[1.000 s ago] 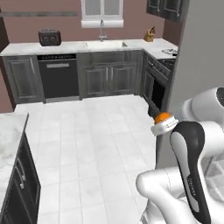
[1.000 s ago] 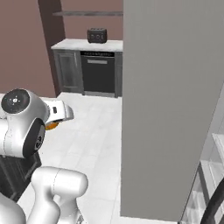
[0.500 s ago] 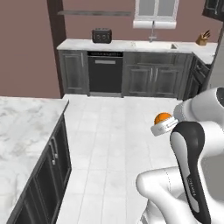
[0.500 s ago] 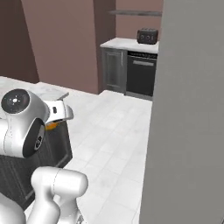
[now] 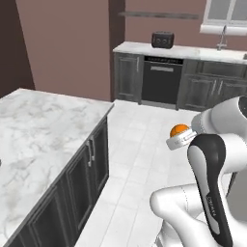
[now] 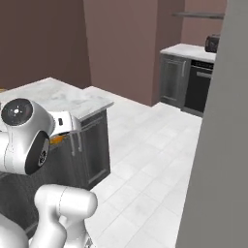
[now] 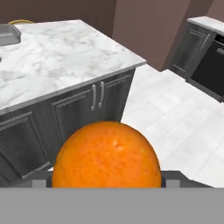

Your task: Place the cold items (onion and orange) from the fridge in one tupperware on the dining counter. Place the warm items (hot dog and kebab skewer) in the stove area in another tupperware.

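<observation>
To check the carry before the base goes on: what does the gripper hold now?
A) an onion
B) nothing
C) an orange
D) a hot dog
C: the hand view shows the round orange close in front of the gripper, and the left base view shows it at the hand.

A white marble counter (image 5: 43, 125) on dark cabinets (image 5: 79, 183) stands at left over a pale tiled floor (image 5: 140, 159). Against the far brown wall runs a second counter (image 5: 193, 50) with a black toaster (image 5: 163, 39) above a dishwasher (image 5: 161, 82). A faucet (image 5: 223, 36) rises by the window (image 5: 226, 14). A tall grey panel (image 6: 218, 145) rises at right
</observation>
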Robot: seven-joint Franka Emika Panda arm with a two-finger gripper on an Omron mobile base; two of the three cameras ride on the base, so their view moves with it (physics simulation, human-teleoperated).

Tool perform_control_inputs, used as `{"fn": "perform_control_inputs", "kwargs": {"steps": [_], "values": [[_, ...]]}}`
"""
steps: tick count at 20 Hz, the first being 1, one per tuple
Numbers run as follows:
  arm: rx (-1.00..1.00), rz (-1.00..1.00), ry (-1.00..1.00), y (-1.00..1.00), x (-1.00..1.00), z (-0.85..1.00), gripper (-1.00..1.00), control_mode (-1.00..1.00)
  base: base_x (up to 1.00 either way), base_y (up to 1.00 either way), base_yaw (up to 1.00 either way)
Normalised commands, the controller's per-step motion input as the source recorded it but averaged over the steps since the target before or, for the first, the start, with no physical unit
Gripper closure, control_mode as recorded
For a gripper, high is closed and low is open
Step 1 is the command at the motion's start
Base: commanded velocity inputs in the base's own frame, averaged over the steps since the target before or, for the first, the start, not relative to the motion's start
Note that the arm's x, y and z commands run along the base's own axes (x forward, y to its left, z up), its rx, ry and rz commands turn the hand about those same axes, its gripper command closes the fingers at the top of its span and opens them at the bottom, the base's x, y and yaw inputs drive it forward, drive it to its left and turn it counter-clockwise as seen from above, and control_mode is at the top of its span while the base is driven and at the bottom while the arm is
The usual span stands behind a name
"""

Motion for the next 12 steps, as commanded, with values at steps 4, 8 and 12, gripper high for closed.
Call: {"fn": "perform_control_inputs", "kwargs": {"steps": [4,8,12], "values": [[0.0,0.0,0.0,0.0,0.0,0.0,1.0,1.0,0.2,-0.11,0.37],[0.0,0.0,0.0,0.0,0.0,0.0,1.0,1.0,0.48,-0.21,0.36],[0.0,0.0,0.0,0.0,0.0,0.0,1.0,1.0,0.69,-0.39,0.33]]}}
